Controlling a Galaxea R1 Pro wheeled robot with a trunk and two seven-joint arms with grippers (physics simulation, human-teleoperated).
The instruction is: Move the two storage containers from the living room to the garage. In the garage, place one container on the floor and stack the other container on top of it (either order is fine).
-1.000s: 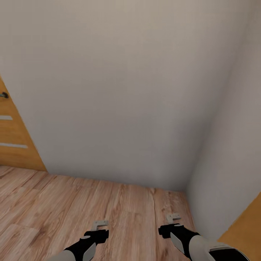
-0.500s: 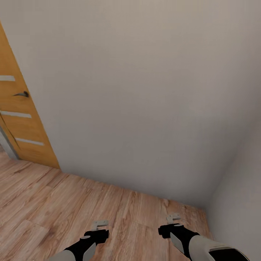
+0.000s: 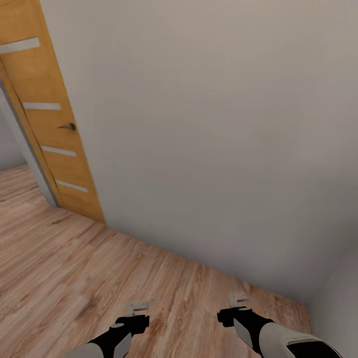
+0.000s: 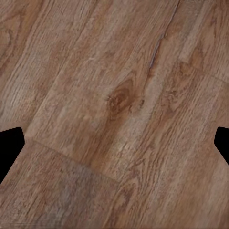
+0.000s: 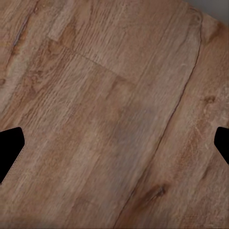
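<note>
A downward look at a wood-plank floor (image 5: 114, 119), brown with darker grain, knots and thin seams between boards. Two black fingertips (image 5: 10, 152) of the right gripper (image 5: 114, 148) show at opposite edges, spread wide apart with bare planks between them (nothing held). A pale sliver (image 5: 212, 8) sits in one corner.

I see a plain cream-grey wall (image 3: 209, 129) ahead. The floor (image 3: 74, 268) is light brown wood planks with darker grain and knots. At the left, my view catches an orange-brown door (image 3: 47, 127) with pale horizontal stripes and a dark handle (image 3: 67, 127). My arms are black and white.
</note>
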